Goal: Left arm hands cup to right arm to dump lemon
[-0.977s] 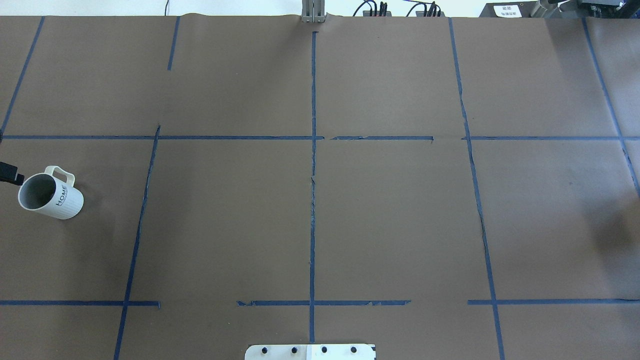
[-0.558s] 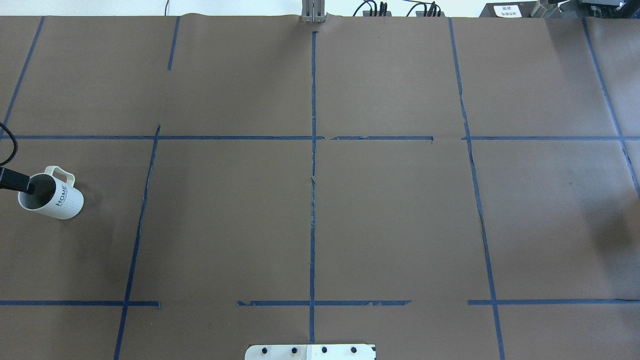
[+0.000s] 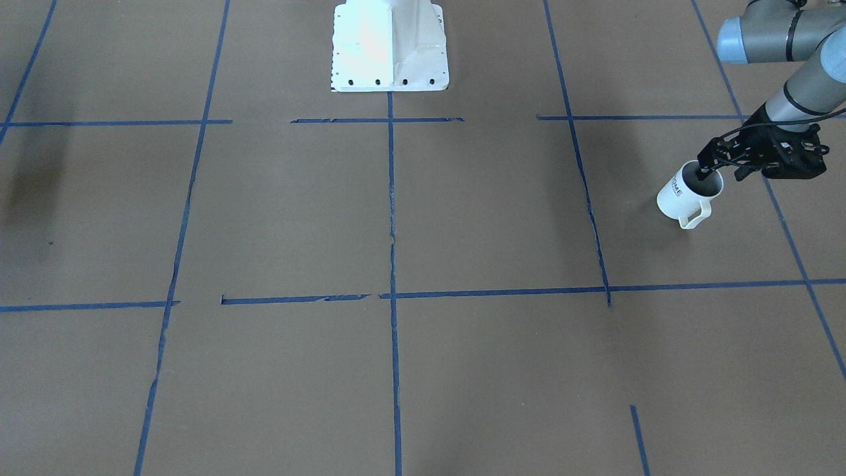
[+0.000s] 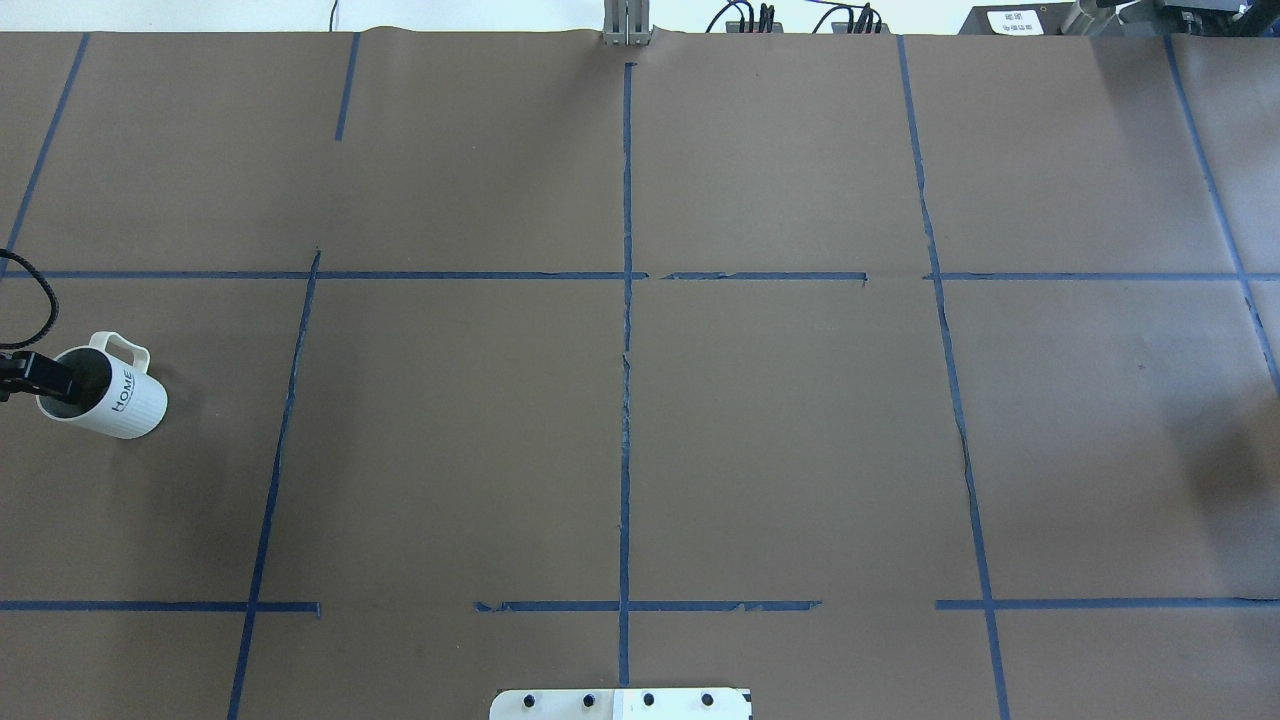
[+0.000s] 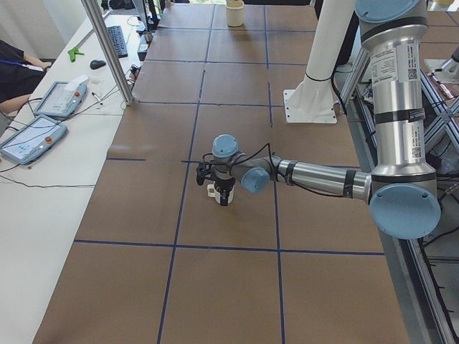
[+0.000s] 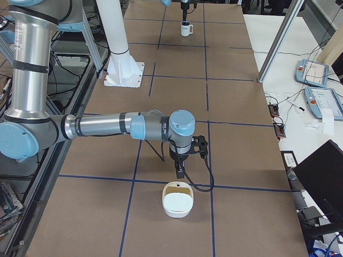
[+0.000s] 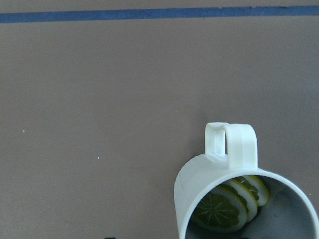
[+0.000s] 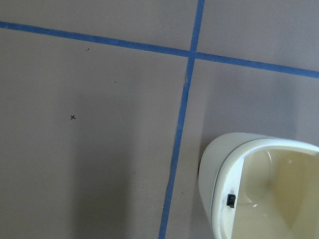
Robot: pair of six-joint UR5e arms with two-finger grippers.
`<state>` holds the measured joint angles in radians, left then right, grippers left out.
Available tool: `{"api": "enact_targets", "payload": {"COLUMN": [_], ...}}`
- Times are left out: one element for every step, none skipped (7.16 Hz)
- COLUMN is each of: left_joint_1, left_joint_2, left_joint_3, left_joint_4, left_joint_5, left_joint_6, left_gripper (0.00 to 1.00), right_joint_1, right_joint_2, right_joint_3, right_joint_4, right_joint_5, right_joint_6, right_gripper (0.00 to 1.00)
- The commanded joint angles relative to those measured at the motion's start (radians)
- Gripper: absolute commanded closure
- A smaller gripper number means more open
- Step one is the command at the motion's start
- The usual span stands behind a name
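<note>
The white HOME cup (image 4: 118, 398) stands upright at the table's far left, on the right in the front view (image 3: 681, 197). The left wrist view looks down into the cup (image 7: 239, 149) and shows lemon slices (image 7: 224, 208) lying inside. My left gripper (image 3: 720, 175) is open and straddles the cup's rim: one finger reaches into the mouth, the other stays outside. In the overhead view the left gripper (image 4: 35, 378) comes in from the left edge. My right gripper (image 6: 180, 171) hangs above a cream bowl (image 6: 177, 200); I cannot tell whether it is open or shut.
The cream bowl also shows in the right wrist view (image 8: 259, 184), beside a blue tape cross. The robot's white base (image 3: 390, 46) stands at the table's middle edge. Blue tape lines divide the brown table cover. Operators' tablets lie on a side table (image 5: 32, 132).
My left gripper has moved in from the left edge until a finger lies in the cup's mouth. The cup has not moved.
</note>
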<state>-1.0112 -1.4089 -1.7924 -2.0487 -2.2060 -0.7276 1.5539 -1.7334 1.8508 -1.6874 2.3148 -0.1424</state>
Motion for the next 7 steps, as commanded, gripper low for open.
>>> {"api": "enact_targets", "payload": {"left_joint_1": [0.0, 0.0, -0.003, -0.007, -0.023, -0.065, -0.098], "left_joint_2": [-0.001, -0.001, 0.001, 0.01, 0.013, -0.004, -0.039], "left_joint_3": [-0.001, -0.002, -0.019, -0.036, -0.045, -0.047, -0.073], "left_joint_4": [-0.001, 0.001, 0.001, 0.004, 0.013, 0.057, 0.153], "left_joint_5": [0.0, 0.0, 0.002, 0.0, -0.007, -0.012, -0.012], "left_joint_6": [-0.006, -0.006, -0.007, -0.007, -0.007, -0.007, -0.024], "left_gripper": [0.97, 1.0, 1.0, 1.0, 1.0, 1.0, 1.0], "right_joint_1": [0.0, 0.0, 0.0, 0.0, 0.0, -0.002, -0.003], "right_joint_2": [0.0, 0.0, 0.0, 0.0, 0.0, 0.011, 0.015], "right_joint_3": [0.001, 0.001, 0.001, 0.002, 0.002, 0.004, 0.001], "right_joint_4": [0.0, 0.002, 0.0, 0.003, 0.003, 0.008, 0.087], "right_joint_5": [0.0, 0.0, 0.0, 0.0, -0.005, -0.002, 0.003], "right_joint_6": [0.0, 0.001, 0.001, 0.0, 0.0, 0.001, 0.009], "right_gripper": [0.0, 0.0, 0.0, 0.0, 0.0, 0.0, 0.0]}}
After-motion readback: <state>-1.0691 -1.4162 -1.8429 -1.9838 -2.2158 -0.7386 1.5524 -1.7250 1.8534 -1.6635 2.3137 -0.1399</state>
